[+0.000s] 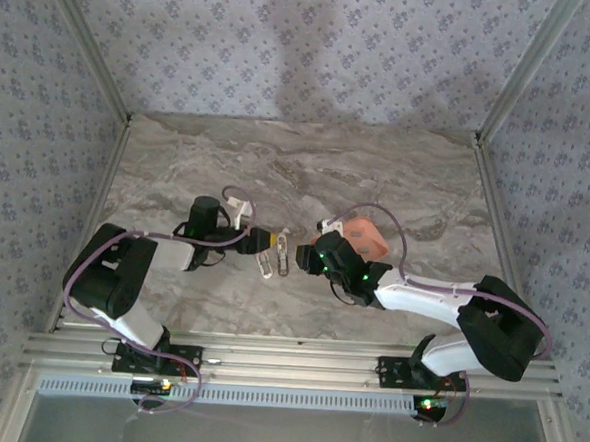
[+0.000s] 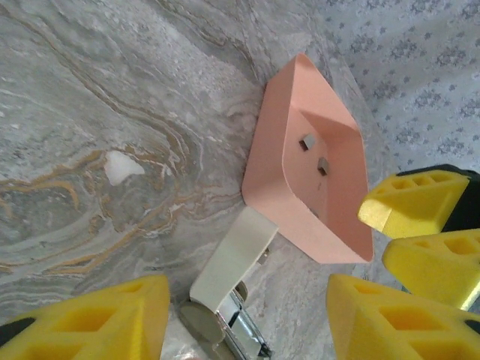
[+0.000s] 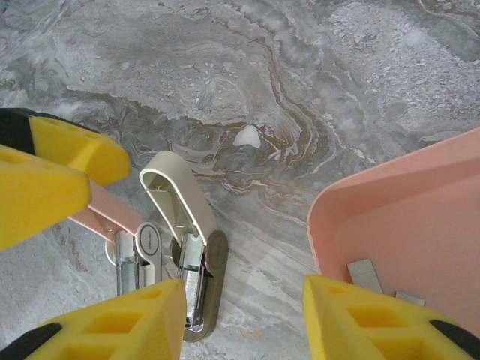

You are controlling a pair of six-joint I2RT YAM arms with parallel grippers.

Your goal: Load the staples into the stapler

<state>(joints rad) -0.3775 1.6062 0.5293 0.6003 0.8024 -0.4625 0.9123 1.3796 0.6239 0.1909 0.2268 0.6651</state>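
Two staplers lie side by side mid-table. The beige stapler [image 3: 187, 240] [image 2: 229, 274] has its lid swung up and its chrome magazine bared; a pink-lidded stapler [image 3: 112, 225] lies to its left. The staples [image 2: 307, 141] [image 3: 365, 274] are small grey strips in the salmon-pink tray [image 2: 285, 187] [image 3: 390, 210] [image 1: 367, 235]. My left gripper [image 2: 247, 289] [image 1: 261, 239] is open, its yellow fingers over the far end of the pink stapler without clamping it. My right gripper [image 3: 244, 289] [image 1: 313, 254] is open and empty over the bare table between the beige stapler and the tray.
The grippers face each other closely; the right gripper's yellow fingers [image 2: 420, 199] show beside the tray and a left finger [image 3: 52, 172] hangs over the pink stapler. A white object [image 1: 238, 210] lies behind the left wrist. Marble table [image 1: 308, 172] stretches back to the patterned walls.
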